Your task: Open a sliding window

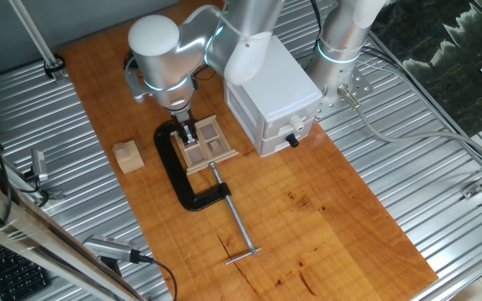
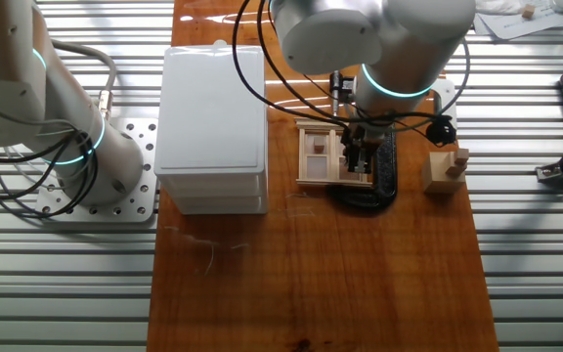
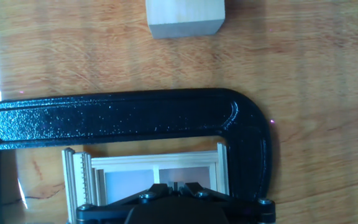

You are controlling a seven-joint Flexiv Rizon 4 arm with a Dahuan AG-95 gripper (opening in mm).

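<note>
The arm is bent steeply down, its jaws point(image 1: 191, 134) set narrow on the sliding window point(image 1: 207, 144). A black clamp point(image 1: 180, 171) lies beneath on the wooden desk point(image 1: 325, 217).

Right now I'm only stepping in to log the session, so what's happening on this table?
A single robot arm has its pincer lowered onto the sliding window, a small wooden frame lying on the wooden table inside a black C-clamp. The fingers sit at the frame's edge nearest the clamp's spine; whether they are closed on anything cannot be told. A stepped wooden block lies beside the clamp and a white box stands on the other side.
</note>
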